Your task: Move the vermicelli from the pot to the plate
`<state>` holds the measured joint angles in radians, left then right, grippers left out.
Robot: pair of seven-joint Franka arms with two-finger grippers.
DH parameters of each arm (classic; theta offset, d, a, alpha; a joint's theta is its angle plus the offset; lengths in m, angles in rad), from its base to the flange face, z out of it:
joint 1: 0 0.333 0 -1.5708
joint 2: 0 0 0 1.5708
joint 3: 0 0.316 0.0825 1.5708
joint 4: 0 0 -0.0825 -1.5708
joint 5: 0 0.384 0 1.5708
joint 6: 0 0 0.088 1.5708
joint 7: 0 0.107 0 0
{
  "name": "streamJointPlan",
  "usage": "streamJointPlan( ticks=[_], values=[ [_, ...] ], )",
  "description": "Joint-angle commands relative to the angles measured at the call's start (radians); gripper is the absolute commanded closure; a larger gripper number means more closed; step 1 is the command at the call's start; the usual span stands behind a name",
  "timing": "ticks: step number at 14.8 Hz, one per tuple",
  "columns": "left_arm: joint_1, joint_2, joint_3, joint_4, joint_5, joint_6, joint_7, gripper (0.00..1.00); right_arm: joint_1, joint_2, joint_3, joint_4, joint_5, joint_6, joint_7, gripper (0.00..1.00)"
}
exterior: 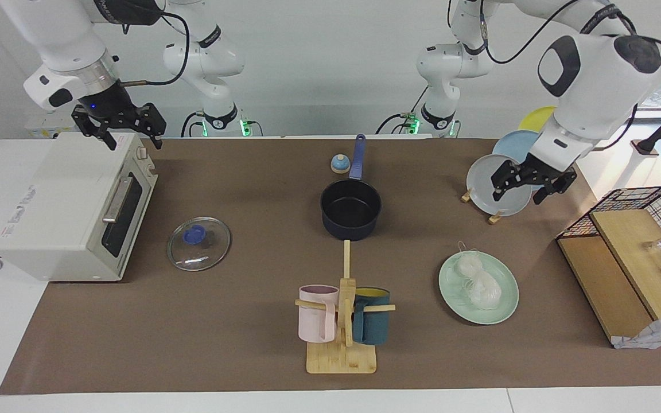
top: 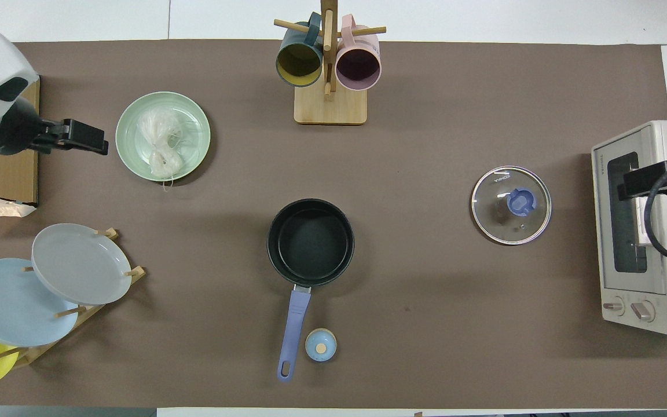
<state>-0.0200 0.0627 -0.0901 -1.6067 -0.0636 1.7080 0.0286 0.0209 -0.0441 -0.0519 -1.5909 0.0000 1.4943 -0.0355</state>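
So the vermicelli (exterior: 478,282) is sitting on the mint plate (exterior: 505,307), a lumpy whitish bundle lying across the middle with a few loose strands reaching the rim on the side nearer the robots. The plate is toward the left arm's end of the tabletop (exterior: 193,344), farther from the robots than the plate rack (exterior: 494,217). The pot (exterior: 350,209) is mid-table, black inside showing bare, handle pointing toward the robots, with a little blue bell (exterior: 339,164) just beside the handle.

The left gripper (exterior: 527,183) hangs up in the air with its fingers open and nothing between them; in the overhead view it's over bare brown mat between the plate and the wooden tray (top: 6,174). The right gripper (exterior: 129,133) is raised over the toaster oven (exterior: 72,212), fingers spread, holding nothing.

Plenty of open mat around the pot and plate. The glass lid (exterior: 199,244) lies flat near the oven, and the mug tree (exterior: 343,321) stands at the table edge farthest from the robots.
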Motion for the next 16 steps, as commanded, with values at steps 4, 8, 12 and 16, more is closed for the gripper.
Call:
streamJointPlan(
  ticks=[4, 8, 12, 16],
  values=[
    [-0.012, -0.162, -0.002, -0.131, 0.045, -0.119, -0.079, 0.00, -0.001, 0.001, 0.007, 0.011, -0.008, 0.001, 0.017, 0.00],
    [-0.035, -0.178, -0.002, -0.165, 0.045, -0.140, -0.151, 0.00, -0.001, 0.001, 0.007, 0.011, 0.000, 0.003, 0.017, 0.00],
    [-0.041, -0.087, -0.003, 0.042, 0.047, -0.260, -0.150, 0.00, -0.001, 0.001, 0.007, 0.011, -0.002, 0.003, 0.019, 0.00],
    [-0.040, -0.086, -0.004, 0.034, 0.048, -0.246, -0.142, 0.00, -0.001, 0.003, 0.007, 0.011, -0.006, 0.001, 0.017, 0.00]
  ],
)
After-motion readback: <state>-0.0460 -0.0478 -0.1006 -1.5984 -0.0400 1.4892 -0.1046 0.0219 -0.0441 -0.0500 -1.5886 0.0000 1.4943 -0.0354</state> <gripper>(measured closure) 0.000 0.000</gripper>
